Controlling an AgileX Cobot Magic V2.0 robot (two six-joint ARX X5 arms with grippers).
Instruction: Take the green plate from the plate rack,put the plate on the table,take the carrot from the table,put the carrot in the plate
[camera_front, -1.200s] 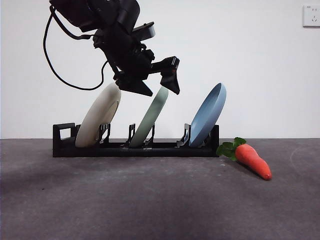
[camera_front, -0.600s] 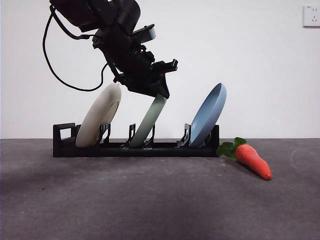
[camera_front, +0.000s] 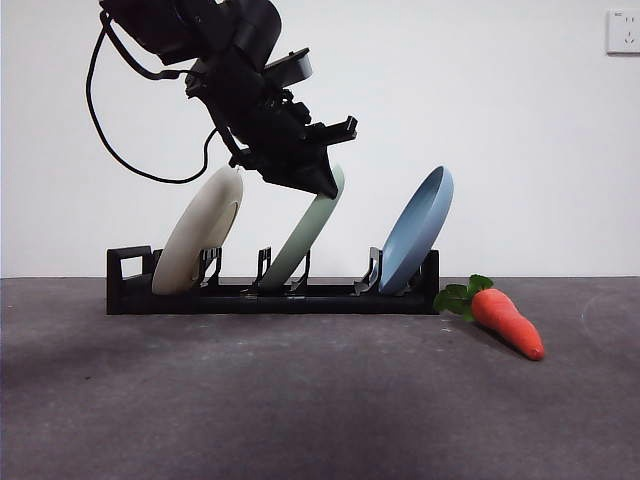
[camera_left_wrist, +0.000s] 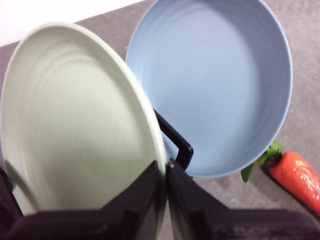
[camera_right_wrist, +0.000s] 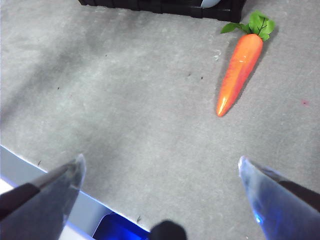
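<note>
Green and smooth, the green plate (camera_front: 305, 235) leans in the middle slot of the rack (camera_front: 270, 295), between a cream plate (camera_front: 195, 235) and a blue plate (camera_front: 415, 232). The left gripper (camera_front: 318, 180) is at the top of it, and its two black jaws are pinched on the rim, one on each side. This looks like the first step: getting the plate out of the rack. It is gripped, but its bottom edge sits down in the slot between the prongs.

Next, I think the arm has to lift the plate up and out along its lean, so it does not knock the blue plate beside it. Then it can lay it flat on the table (camera_front: 300, 400).

All three plates are round and shallow, with a raised rim and no shine. The rack is long, low and black. The table is dark grey and a bit blotchy.

The carrot (camera_front: 507, 320) lies on the table just past the end of the rack, orange and pointy with green leaves. The right gripper (camera_right_wrist: 160, 175) hangs over bare table near it, jaws spread wide, holding nothing.
</note>
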